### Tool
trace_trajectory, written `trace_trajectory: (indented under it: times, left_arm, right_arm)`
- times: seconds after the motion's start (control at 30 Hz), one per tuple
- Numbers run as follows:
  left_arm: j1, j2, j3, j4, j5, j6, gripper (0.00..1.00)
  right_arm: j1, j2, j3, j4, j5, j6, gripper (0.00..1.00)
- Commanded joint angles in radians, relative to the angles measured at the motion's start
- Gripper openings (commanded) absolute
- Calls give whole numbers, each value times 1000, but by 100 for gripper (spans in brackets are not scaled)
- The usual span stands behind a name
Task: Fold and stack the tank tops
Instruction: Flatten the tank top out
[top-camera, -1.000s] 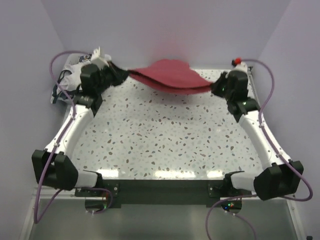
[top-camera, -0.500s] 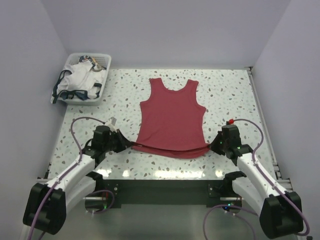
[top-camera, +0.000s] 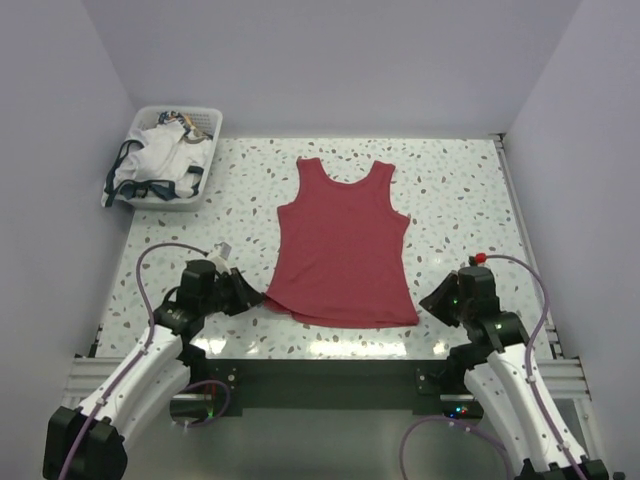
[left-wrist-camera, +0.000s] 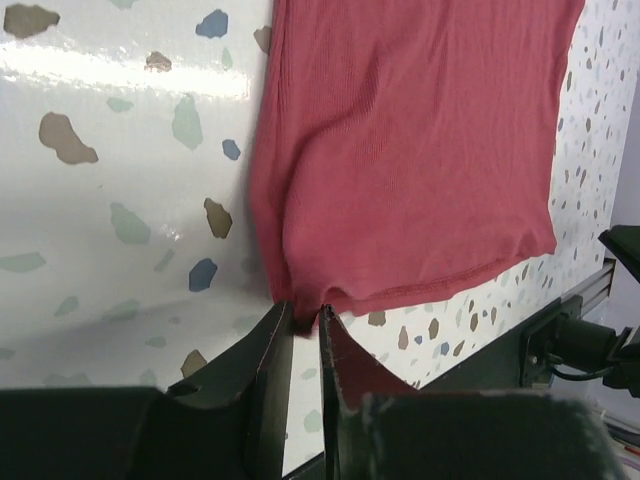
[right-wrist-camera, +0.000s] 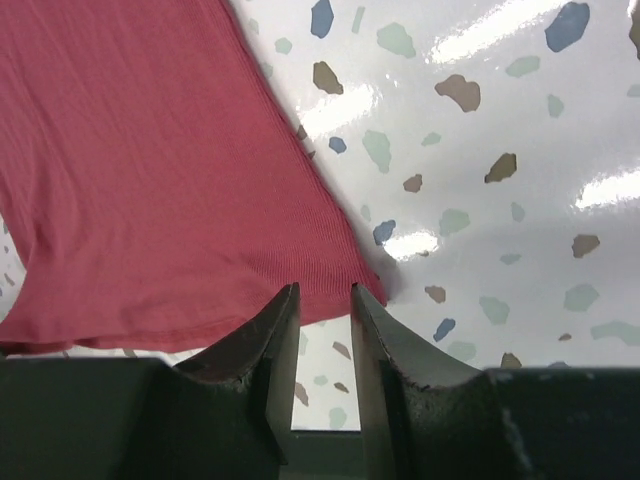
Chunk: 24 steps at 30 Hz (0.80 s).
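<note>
Red top (top-camera: 345, 245): laid flat, unfolded.
White top (top-camera: 160, 160): in basket (top-camera: 213, 128), 10 o'clock.
Left gripper (left-wrist-camera: 305, 315): clamped on hem (left-wrist-camera: 400, 290).
Right gripper (right-wrist-camera: 325, 295): parted, empty.

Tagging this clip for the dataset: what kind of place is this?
Probably a lab robot cell: plain lavender walls box in a speckled table, left arm and right arm bolted at its near edge, dark red tank top laid flat.

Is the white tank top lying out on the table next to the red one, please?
No, the white tank top sits in the basket, apart from the red tank top.
</note>
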Motion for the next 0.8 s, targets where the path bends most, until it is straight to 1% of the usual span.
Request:
trace_trajectory:
  times: [0.0,0.03,0.07,0.13,0.17,0.27,0.3,0.37,0.4,0.43,0.47,0.5,0.53,0.57,0.6,0.63,0.67,0.7,0.73,0.77]
  left_arm:
    - [-11,-19,-3,-62,36,4,22]
    - [-16,-18,-7,-63,49,1,25]
    - [-22,-15,-9,-65,56,1,30]
    - [-27,-19,-7,-88,59,1,37]
    - [-28,-34,-4,-93,63,1,43]
    - [-28,-70,46,-145,53,8,47]
    - [-28,-76,101,-184,43,11,47]
    - [-28,-76,166,-209,-11,24,47]
    - [-28,-65,198,-212,-40,48,47]
    - [-28,-44,258,-200,-98,53,47]
    - [-27,25,281,-173,-120,73,47]
    - [-28,74,321,-96,-143,80,47]
    - [-27,129,338,-55,-193,87,47]
    - [-25,257,356,-7,-207,96,45]
    - [-27,328,408,80,-217,108,43]
    - [-27,399,434,122,-236,110,40]
    - [-25,527,462,163,-226,108,37]
    - [-27,588,520,243,-211,114,35]
    - [-30,641,546,272,-194,114,35]
    - [-31,741,577,312,-192,108,33]
  right_arm:
    - [-5,-35,74,-144,-21,22,31]
    - [-4,-41,82,-159,-18,19,33]
    - [-5,-50,91,-179,-16,14,35]
    - [-4,-55,95,-184,11,4,37]
    - [-5,-49,95,-170,14,-5,38]
    - [-4,-6,92,-92,7,-32,39]
    - [-4,40,94,-60,0,-41,39]
    - [-5,89,112,46,-7,-58,40]
    - [-4,160,121,84,0,-65,40]
    - [-2,199,134,160,10,-79,40]
    - [-4,254,164,204,19,-91,40]
    - [-4,306,186,240,49,-104,40]
    - [-2,425,212,306,75,-130,40]
    - [-2,483,259,345,85,-143,40]
    - [-2,543,292,372,102,-154,39]
    - [-2,663,324,427,100,-165,37]
    - [1,713,380,457,100,-170,36]
    - [2,770,410,483,94,-171,34]
    - [4,814,439,504,80,-171,33]
    - [5,906,494,535,71,-168,30]
